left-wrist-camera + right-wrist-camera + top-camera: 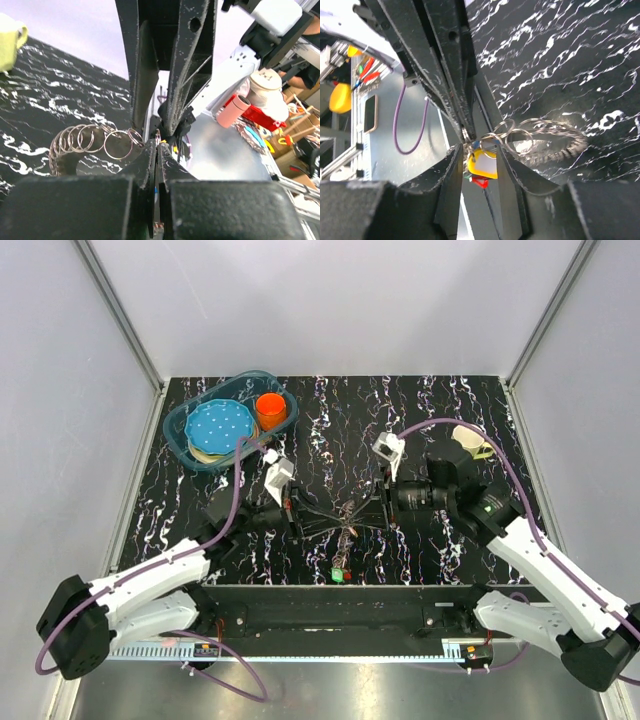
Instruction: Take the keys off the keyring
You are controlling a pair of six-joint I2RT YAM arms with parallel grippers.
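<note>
Keyring of chained silvery loops pinched by left gripper, right gripper partly open near its yellow tag

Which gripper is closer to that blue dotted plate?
Left. The left gripper is diagonally right of the blue dotted plate, toward the arms; the right gripper lies farther right.

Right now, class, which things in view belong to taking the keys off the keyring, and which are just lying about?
Part of the job: keys, keyring, left fingers, right fingers.

Just lying about: blue plate and orange cup in the clear tub, pale mug.
</note>
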